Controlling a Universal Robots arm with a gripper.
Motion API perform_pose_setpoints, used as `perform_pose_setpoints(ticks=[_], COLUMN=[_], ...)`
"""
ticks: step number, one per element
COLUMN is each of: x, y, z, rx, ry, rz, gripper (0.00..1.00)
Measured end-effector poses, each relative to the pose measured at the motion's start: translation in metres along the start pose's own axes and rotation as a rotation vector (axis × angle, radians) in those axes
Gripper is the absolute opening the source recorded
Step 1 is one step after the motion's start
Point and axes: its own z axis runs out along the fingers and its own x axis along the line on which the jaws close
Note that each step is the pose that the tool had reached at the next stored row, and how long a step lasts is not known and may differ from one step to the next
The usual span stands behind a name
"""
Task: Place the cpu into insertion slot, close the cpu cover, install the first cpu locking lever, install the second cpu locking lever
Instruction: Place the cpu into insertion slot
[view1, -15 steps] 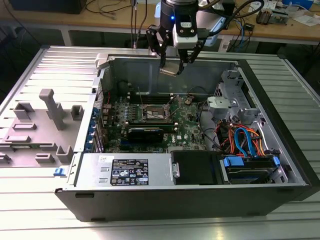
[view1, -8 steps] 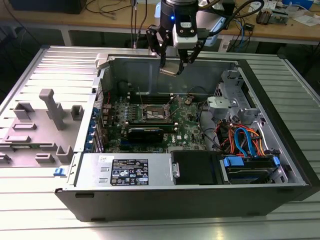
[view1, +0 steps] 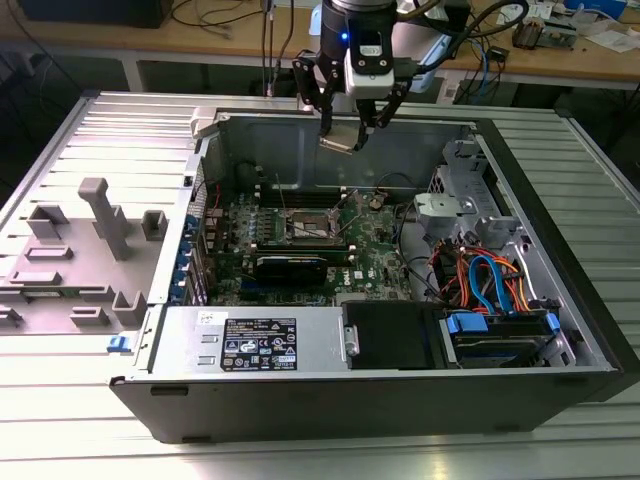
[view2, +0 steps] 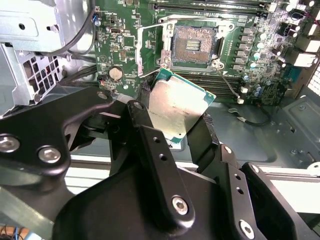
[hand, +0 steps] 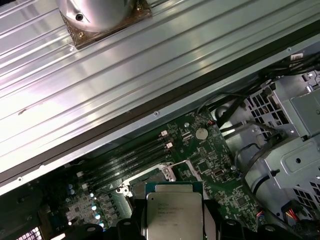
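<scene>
the gripper (view1: 346, 132) has its jaws shut tight on two sides of the cpu (view2: 177, 107), up in the air and well apart from the open insertion slot (view2: 194, 44), so i think it should go down slow, flat and lined up square.

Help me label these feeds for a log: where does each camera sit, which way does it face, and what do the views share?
Exterior view: off the arm, looking down into the open computer case; the gripper hangs above it.
Second wrist view: on the wrist, looking along the black jaws at the cpu and the insertion slot.
First wrist view: on the wrist, facing the motherboard; jaw tips show.
All three share the held cpu.
</scene>
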Motion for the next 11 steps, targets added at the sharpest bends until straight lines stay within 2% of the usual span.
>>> perform_pose_setpoints(ticks=[5, 11], x=[-0.0001, -0.0001], y=[-0.0001, -0.0001], z=[0.0002, 0.0002], rx=[-0.0007, -0.0008], ry=[-0.0040, -0.0041], rz=[0.044, 0.046], gripper=[0.54, 0.54])
